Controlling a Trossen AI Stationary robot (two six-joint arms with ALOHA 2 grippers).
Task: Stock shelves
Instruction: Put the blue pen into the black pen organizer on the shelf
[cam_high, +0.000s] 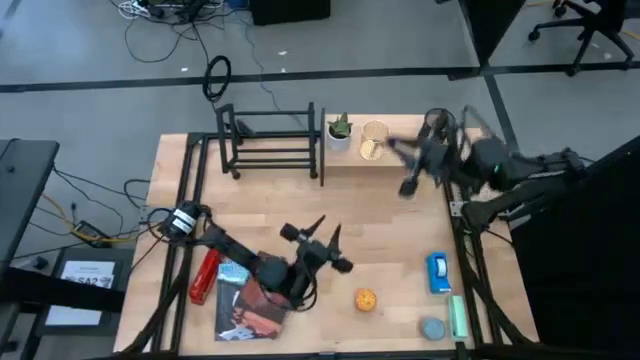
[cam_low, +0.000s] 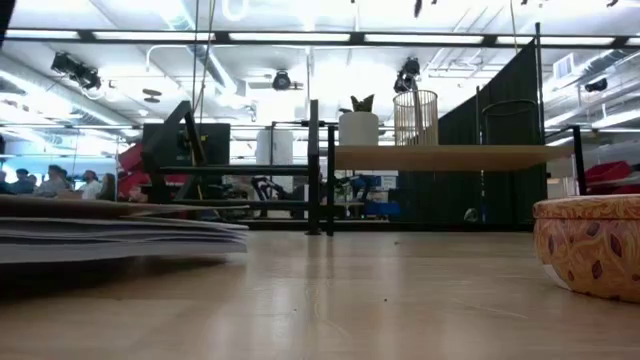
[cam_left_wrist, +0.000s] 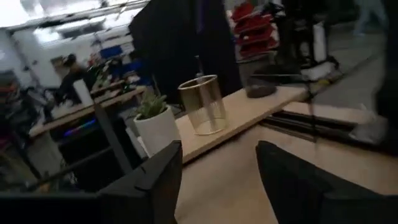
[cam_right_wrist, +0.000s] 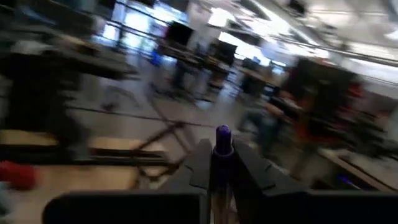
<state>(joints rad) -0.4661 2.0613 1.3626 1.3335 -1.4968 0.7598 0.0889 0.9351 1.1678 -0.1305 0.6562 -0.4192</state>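
Note:
The pale wooden shelf (cam_high: 400, 152) stands at the table's far edge, right of the black bar rack (cam_high: 270, 145). A white pot with a plant (cam_high: 340, 134) and a gold wire cup (cam_high: 373, 140) stand on the shelf's left end. My right gripper (cam_high: 410, 172) hovers over the shelf's right part, blurred, shut on a thin stick with a purple tip (cam_right_wrist: 222, 139). My left gripper (cam_high: 327, 232) is open over the table's middle with nothing between its fingers. It points toward the shelf, so the left wrist view shows the pot (cam_left_wrist: 155, 124) and the cup (cam_left_wrist: 204, 106). My right gripper pinches the thin purple-tipped stick between its two fingers. The purple tip (cam_right_wrist: 222, 134) sticks out past the fingertips, along the fingers. The stick is lifted clear of the table; its rear end is hidden between the fingers.
Near the front edge lie a red item (cam_high: 205, 275), a stack of magazines (cam_high: 250, 305), a round orange patterned tin (cam_high: 366, 300), a blue item (cam_high: 438, 272), a grey disc (cam_high: 432, 327) and a green piece (cam_high: 458, 318). Bare wood lies between these and the shelves.

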